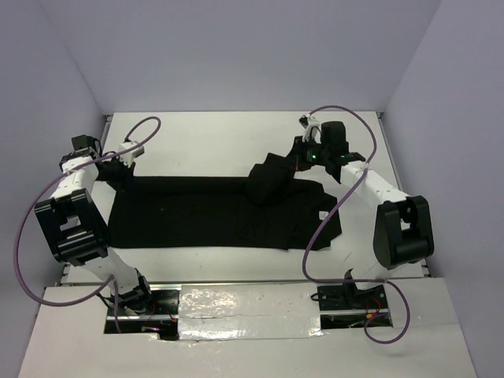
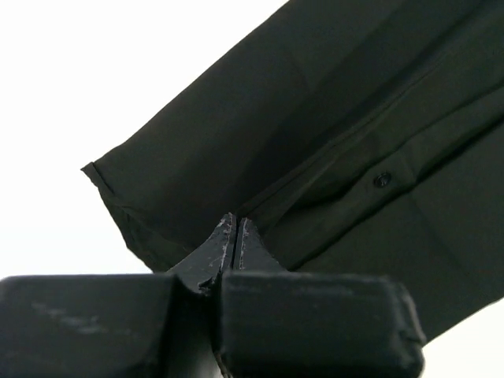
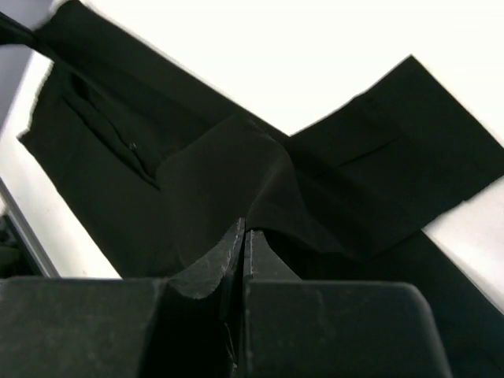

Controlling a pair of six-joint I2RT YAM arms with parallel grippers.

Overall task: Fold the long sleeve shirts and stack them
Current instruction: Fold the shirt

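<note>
**Garment.** One black long sleeve shirt (image 1: 205, 213) lies across the middle of the white table (image 1: 236, 130), running from 9 o'clock to 3 o'clock in the overhead view. Most of it is flat. A bunched fold rises at about 1 o'clock from the shirt's centre. A small white tag (image 1: 322, 214) shows near its 3 o'clock end. In the left wrist view a dark button (image 2: 382, 179) sits on a stitched strip of the cloth.

**Left arm.** The base is at 7 o'clock. The upper link leans out to 9 o'clock and the forearm reaches up to 10 o'clock. The left gripper (image 1: 118, 160) points in toward the shirt's far-left corner. In its own camera the left gripper (image 2: 235, 226) has its jaws pressed together, with the hemmed edge of the cloth caught at the tips.

**Right arm.** The base is at 5 o'clock and the elbow juts out to 3 o'clock. The forearm slopes back to 1 o'clock. The right gripper (image 1: 300, 153) is above the raised fold. In its own camera the right gripper (image 3: 244, 228) is fully closed and pinches a peak of fabric that drapes away from the tips on both sides.

**Other.** A purple cable (image 1: 24, 236) loops alongside the left arm.
</note>
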